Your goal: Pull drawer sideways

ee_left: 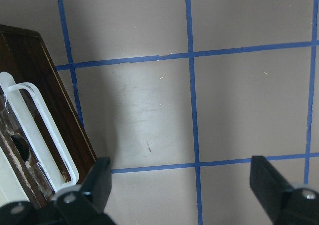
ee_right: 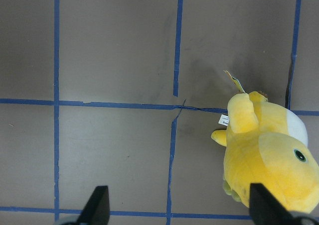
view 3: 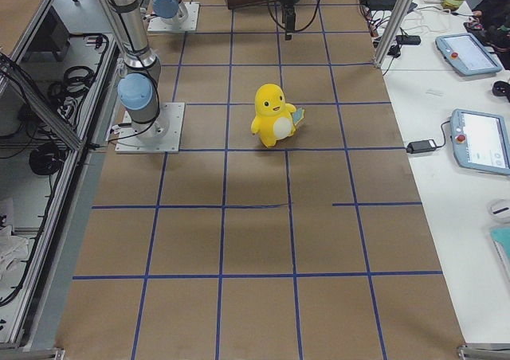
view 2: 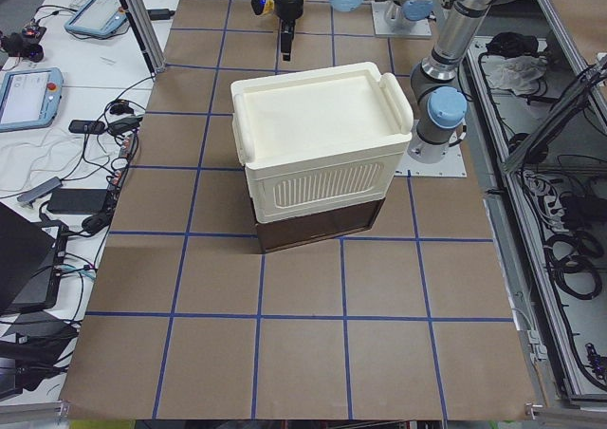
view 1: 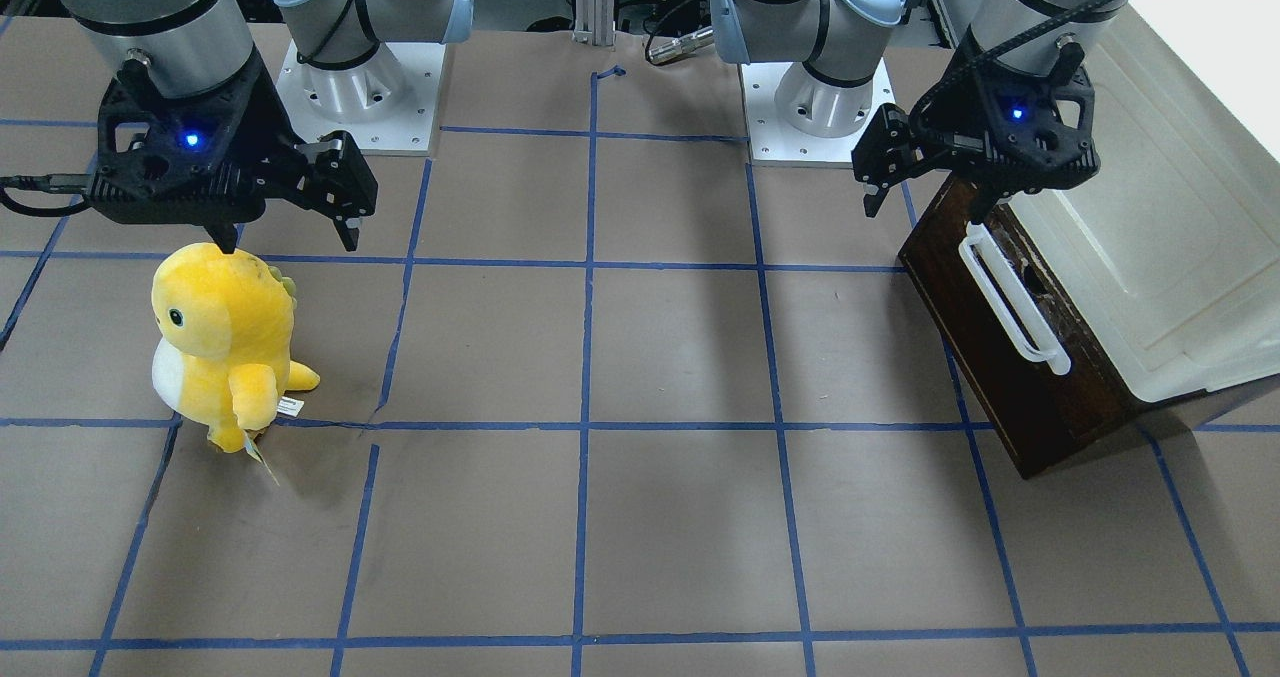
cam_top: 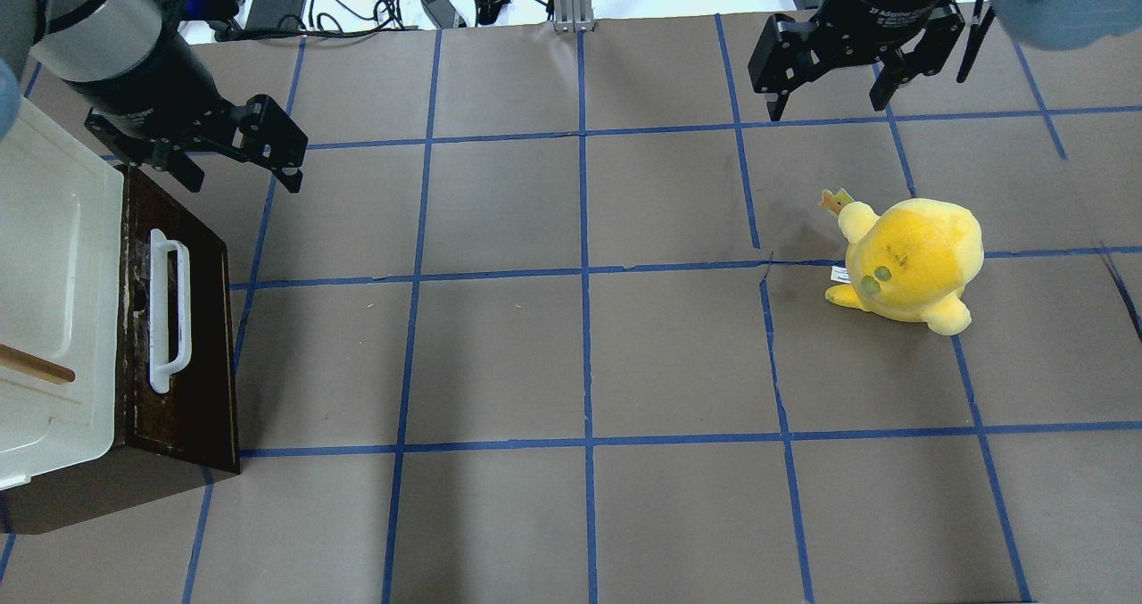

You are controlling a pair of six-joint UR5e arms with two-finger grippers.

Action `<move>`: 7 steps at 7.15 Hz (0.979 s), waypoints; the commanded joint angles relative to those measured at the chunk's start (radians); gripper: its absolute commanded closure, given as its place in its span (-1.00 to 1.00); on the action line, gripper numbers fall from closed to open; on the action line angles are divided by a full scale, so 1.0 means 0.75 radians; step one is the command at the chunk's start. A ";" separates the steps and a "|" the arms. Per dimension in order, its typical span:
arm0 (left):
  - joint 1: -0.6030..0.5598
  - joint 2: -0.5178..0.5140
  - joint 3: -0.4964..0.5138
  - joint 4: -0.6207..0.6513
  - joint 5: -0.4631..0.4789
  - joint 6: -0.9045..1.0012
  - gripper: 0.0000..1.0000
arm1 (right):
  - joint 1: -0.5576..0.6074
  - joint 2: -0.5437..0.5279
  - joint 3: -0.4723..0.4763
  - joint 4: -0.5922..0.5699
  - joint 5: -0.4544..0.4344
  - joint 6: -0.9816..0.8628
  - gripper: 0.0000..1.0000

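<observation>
The drawer (cam_top: pixel 201 345) shows its dark brown front with a long white bar handle (cam_top: pixel 168 314) at the table's left side, under a cream-white case (cam_top: pixel 53 256). None of its inside shows. It also shows in the front view (view 1: pixel 1000 357) and the left wrist view (ee_left: pixel 25 85). My left gripper (cam_top: pixel 241 176) is open and empty, hanging above the handle's far end without touching it (view 1: pixel 925 205). My right gripper (cam_top: pixel 828 109) is open and empty, well above the table near the plush (view 1: pixel 288 242).
A yellow plush toy (cam_top: pixel 910 260) stands on the right half of the table, below my right gripper (ee_right: pixel 269 155). A wooden stick (cam_top: pixel 36 365) lies on the case. Brown paper with a blue tape grid (cam_top: pixel 584 274) covers the table.
</observation>
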 commanded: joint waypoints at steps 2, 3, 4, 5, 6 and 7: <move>-0.006 -0.004 -0.014 0.002 0.000 -0.026 -1.00 | 0.000 0.000 0.000 0.000 0.000 0.000 -1.00; -0.006 -0.006 -0.018 0.018 0.002 -0.028 -1.00 | 0.000 0.000 0.000 0.000 0.000 0.000 -1.00; -0.008 -0.014 -0.016 0.041 0.014 -0.026 -1.00 | 0.000 0.000 0.000 0.000 0.000 0.000 -1.00; -0.012 -0.018 -0.016 0.041 0.014 -0.093 -1.00 | 0.000 0.000 0.000 0.000 0.000 -0.002 -1.00; -0.020 -0.032 -0.016 0.041 0.014 -0.158 -1.00 | 0.000 0.000 0.000 0.000 0.000 0.000 -1.00; -0.022 -0.038 -0.016 0.039 0.014 -0.165 -1.00 | 0.000 0.000 0.000 0.000 0.000 0.000 -1.00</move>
